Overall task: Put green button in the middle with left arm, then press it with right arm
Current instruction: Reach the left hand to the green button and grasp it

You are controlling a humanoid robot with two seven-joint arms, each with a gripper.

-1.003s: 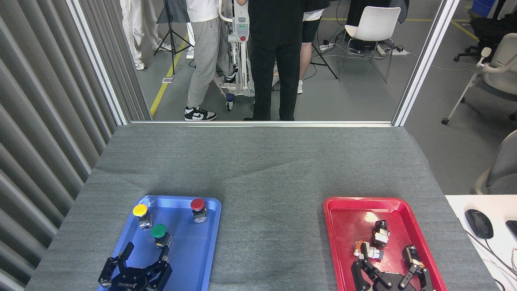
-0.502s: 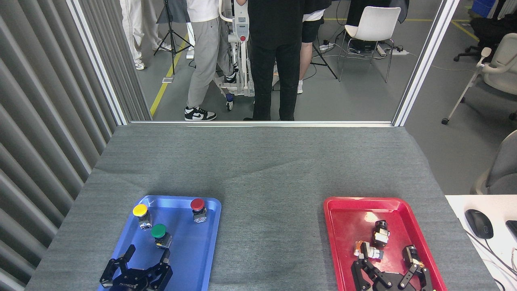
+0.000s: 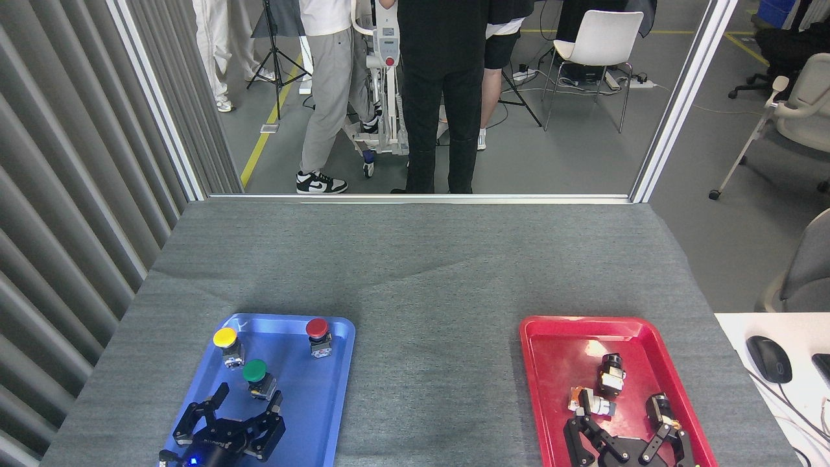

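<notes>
The green button (image 3: 255, 374), a green mushroom cap on a small silver base, stands upright in the blue tray (image 3: 310, 402) toward its left side. Just below it my left gripper (image 3: 248, 399) is open, its two fingers pointing up toward the button and stopping short of its base. My right gripper (image 3: 622, 431) is open low over the red tray (image 3: 557, 363), with nothing between its fingers. The middle (image 3: 434, 363) is bare grey cloth between the two trays.
A yellow button (image 3: 226, 342) and a red button (image 3: 318, 333) also stand in the blue tray. Three small dark switch parts (image 3: 609, 376) lie in the red tray. People stand beyond the table's far edge. A computer mouse (image 3: 768, 358) sits on a white desk at right.
My left gripper has shifted right and forward toward the green button. The right gripper and all buttons stay where they were.
</notes>
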